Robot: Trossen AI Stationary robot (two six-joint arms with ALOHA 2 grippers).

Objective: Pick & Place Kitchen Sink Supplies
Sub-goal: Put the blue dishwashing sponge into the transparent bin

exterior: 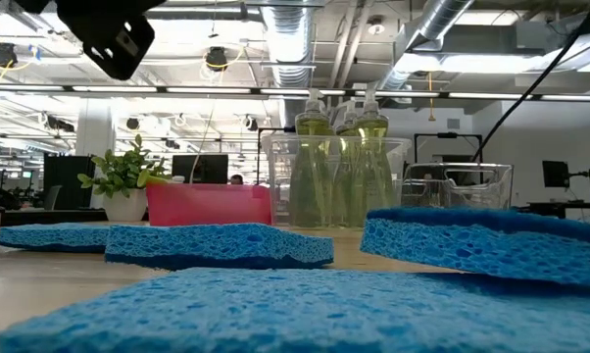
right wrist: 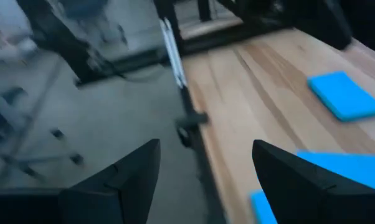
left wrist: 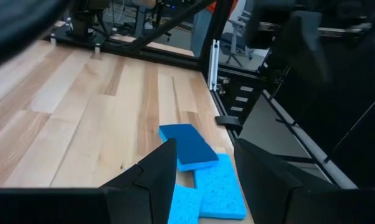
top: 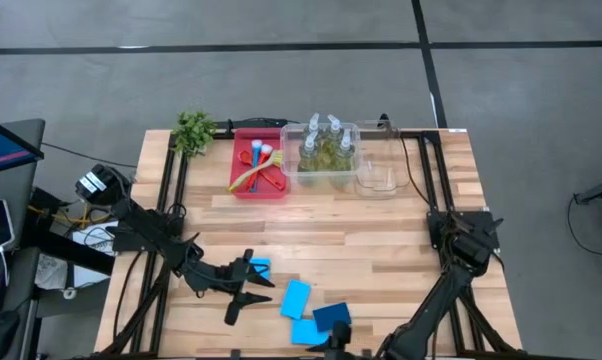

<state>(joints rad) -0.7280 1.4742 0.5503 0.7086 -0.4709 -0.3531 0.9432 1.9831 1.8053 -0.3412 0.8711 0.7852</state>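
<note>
Several flat blue sponges lie on the wooden table near its front edge: one, one, one and a darker one. My left gripper stands open just left of them, and its wrist view shows the dark sponge and a light one ahead of its fingers. My right gripper is open at the table's front edge, with sponges off to one side in its wrist view. Clear bottles of yellow-green liquid stand in a clear bin. Brushes lie in the red tray.
At the back stand a red tray, a clear bin with the bottles, an empty clear bin and a small green plant. Black frame rails run along the table's sides. The middle of the table is bare wood.
</note>
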